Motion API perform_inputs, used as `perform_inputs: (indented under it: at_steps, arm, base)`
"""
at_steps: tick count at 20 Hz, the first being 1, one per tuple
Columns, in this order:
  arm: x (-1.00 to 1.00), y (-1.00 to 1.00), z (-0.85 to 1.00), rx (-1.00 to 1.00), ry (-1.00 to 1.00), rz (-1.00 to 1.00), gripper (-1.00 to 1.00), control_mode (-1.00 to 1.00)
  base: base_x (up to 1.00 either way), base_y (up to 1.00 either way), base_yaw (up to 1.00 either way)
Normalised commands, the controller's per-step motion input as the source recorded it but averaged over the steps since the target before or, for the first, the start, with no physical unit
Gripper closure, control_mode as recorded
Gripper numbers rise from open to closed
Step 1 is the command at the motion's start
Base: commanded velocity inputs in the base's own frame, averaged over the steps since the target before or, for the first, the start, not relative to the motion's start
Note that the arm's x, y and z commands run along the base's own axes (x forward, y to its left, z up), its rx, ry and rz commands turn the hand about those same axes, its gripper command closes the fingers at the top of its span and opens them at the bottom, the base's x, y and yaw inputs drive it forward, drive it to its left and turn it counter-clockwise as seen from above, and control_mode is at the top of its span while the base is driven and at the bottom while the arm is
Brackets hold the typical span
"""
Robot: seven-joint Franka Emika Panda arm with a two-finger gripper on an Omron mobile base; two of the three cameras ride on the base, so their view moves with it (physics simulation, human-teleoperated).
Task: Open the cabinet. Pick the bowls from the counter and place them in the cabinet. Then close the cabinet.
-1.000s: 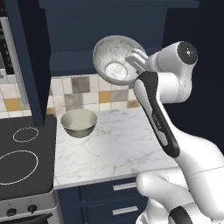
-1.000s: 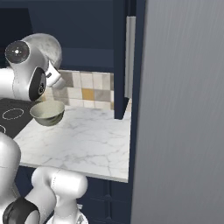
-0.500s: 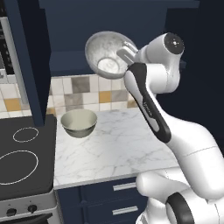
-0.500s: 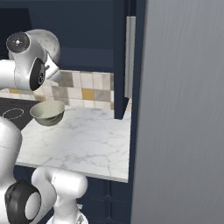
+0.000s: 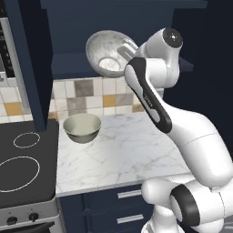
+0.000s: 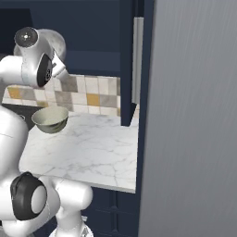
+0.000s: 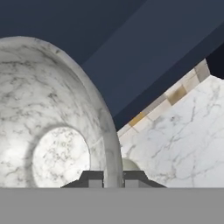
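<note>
At the near edge of the left base view, navy drawers (image 5: 123, 207) with short silver bar handles sit under the bench (image 5: 132, 154), a flat white marble slab with grey veining. Left of it a black stovetop (image 5: 22, 168) with thin white rings, smooth and matte. On the bench, toward its back left near the stovetop, the beige-grey bowl (image 5: 82, 128) stands upright: round, deep, plain, smooth inside; also seen in right base view (image 6: 50, 119). Behind it a backsplash (image 5: 91, 93) of square tiles in beige, grey and ochre.

Higher up, the white glossy arm reaches to the cabinet. The gripper (image 5: 128, 50) is nearly closed, pinching the rim of the marbled bowl (image 5: 107, 53), one finger inside the wall, one outside. That bowl is off the bench, tipped on its side with its mouth facing the camera, at the level of the cabinet's lower shelf edge. Hand view: marbled bowl (image 7: 52, 127) close up, thick rounded rim, grey speckled veining, flat circular bottom; dark fingertips (image 7: 94, 177) straddle the rim.

The cabinet (image 5: 113, 18) is dark navy, matte, doors open; one open door edge (image 5: 27, 63) hangs at left. In the right base view, the other door shows a long vertical silver handle (image 6: 137, 60). A wide flat grey panel (image 6: 194, 115) fills the right there.
</note>
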Motion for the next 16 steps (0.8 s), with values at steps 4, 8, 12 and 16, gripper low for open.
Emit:
perform_inputs:
  at_steps: [4, 8, 12, 16]
  arm:
    - [0.31, 0.23, 0.0, 0.0, 0.0, 0.0, 1.0, -1.0]
    - [0.36, 0.22, 0.0, 0.0, 0.0, 0.0, 1.0, -1.0]
    - [0.49, 0.18, 0.0, 0.0, 0.02, 0.0, 1.0, -1.0]
    - [0.45, 0.2, 0.0, 0.0, 0.0, 0.0, 1.0, -1.0]
  base:
    - [0.0, 0.0, 0.0]
    - [0.0, 0.0, 0.0]
    - [0.0, 0.0, 0.0]
    - [0.0, 0.0, 0.0]
